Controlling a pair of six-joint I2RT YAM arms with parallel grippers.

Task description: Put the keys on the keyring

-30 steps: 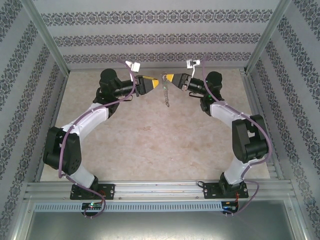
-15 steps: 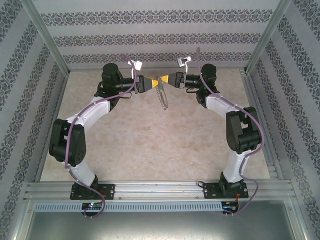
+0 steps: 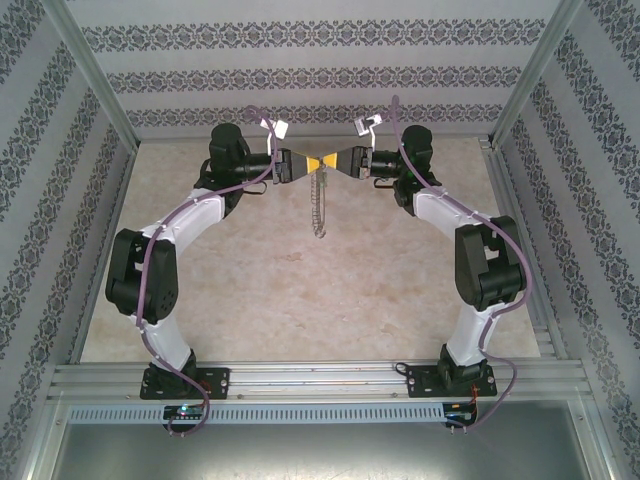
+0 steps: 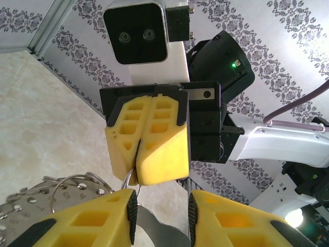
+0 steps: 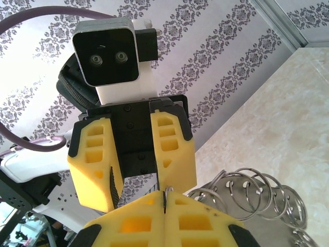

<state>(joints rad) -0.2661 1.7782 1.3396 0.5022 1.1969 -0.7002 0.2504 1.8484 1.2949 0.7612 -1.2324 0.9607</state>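
Top external view. Both arms reach to the upper middle of the frame. The left gripper [image 3: 308, 162] and right gripper [image 3: 338, 162] meet tip to tip above the marbled table [image 3: 300, 290]. The keyring [image 3: 318, 205] hangs as a thin grey chain straight down from the meeting point. Its lower end is near the table; contact with the table cannot be judged.

Left wrist view. The left gripper's [image 4: 162, 198] yellow fingers [image 4: 87, 221] sit along the bottom edge, jaws partly apart. A grey metal strip [image 4: 151, 226] lies in the gap; whether the pads clamp it cannot be told. At frame centre, the right gripper [image 4: 138, 175] has its jaws closed, pinching a wire loop at the very tips. The rest of the keyring [image 4: 56, 200] bunches at lower left, beside the left finger.

Right wrist view. The right gripper [image 5: 165, 194] is at bottom centre, jaws pressed together. The left gripper [image 5: 140, 190] faces it, jaws apart. The coiled rings of the keyring [image 5: 257, 198] spread at lower right, just beside the closed jaws.
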